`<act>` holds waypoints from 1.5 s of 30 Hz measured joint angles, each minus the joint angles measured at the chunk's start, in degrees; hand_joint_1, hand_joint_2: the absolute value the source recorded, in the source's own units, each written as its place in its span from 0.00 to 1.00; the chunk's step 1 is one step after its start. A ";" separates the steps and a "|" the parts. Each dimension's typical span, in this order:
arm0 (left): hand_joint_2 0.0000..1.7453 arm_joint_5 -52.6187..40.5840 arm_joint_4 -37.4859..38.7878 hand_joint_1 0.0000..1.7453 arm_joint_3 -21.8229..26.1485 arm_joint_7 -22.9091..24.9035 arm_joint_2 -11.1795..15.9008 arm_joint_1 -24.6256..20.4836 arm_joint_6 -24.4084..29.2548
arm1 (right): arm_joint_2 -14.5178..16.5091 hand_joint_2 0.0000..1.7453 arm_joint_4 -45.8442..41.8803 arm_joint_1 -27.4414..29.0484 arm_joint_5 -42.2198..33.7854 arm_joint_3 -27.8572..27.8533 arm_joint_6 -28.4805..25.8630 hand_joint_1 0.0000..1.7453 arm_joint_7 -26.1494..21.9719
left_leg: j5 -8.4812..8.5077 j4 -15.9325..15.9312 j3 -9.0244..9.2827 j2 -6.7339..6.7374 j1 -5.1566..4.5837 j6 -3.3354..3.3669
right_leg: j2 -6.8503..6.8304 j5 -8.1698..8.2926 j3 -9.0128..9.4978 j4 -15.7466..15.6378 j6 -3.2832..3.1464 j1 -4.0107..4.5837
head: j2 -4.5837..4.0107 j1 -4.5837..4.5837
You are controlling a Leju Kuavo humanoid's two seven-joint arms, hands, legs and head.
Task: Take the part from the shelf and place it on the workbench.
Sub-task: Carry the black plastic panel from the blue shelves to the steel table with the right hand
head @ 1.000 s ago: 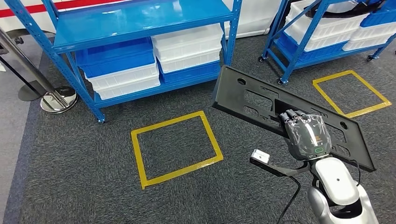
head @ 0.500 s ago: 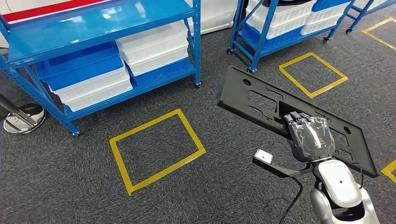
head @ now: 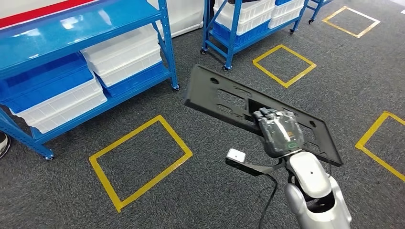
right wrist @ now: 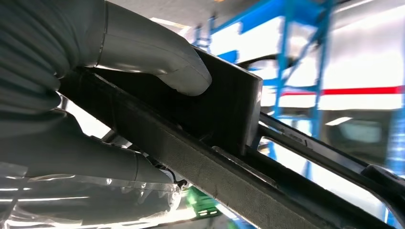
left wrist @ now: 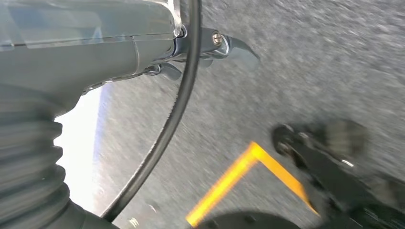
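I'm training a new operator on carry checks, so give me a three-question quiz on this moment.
1. True or false: the right hand grips the black part.
2. What lies on the carpet directly left of the part? A) a yellow tape square B) a white bin C) a red cone
3. Fill in: the white bins sit on a ____ shelf rack.

Key: 1 true, the thumb presses on the part's edge. 2 A. 3 blue.
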 joint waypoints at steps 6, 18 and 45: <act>1.00 -4.00 0.00 0.00 -1.31 2.41 -1.10 0.69 1.62 | 1.98 1.00 1.87 -3.21 0.46 6.55 3.30 1.00 3.05 | 1.24 -0.61 -0.61 4.33 -0.36 1.39 | -7.36 -7.81 -5.90 13.42 0.92 0.38 | 0.00 0.03; 1.00 -7.95 0.57 0.00 -6.27 -11.64 -0.49 1.95 2.20 | 1.62 1.00 -0.28 -1.21 -3.98 7.02 -0.61 1.00 4.44 | -1.69 2.34 -1.34 7.32 -0.81 -0.34 | -9.21 -1.73 3.26 -2.23 -2.72 1.57 | 0.00 0.01; 1.00 -9.70 1.03 0.00 -4.27 -5.15 2.26 1.59 1.09 | 1.38 1.00 -3.41 11.79 -6.88 -2.38 -7.71 1.00 0.75 | 0.14 -0.07 -0.46 9.94 -0.58 0.11 | -11.42 -2.54 2.26 -0.61 -1.21 2.19 | 0.00 0.01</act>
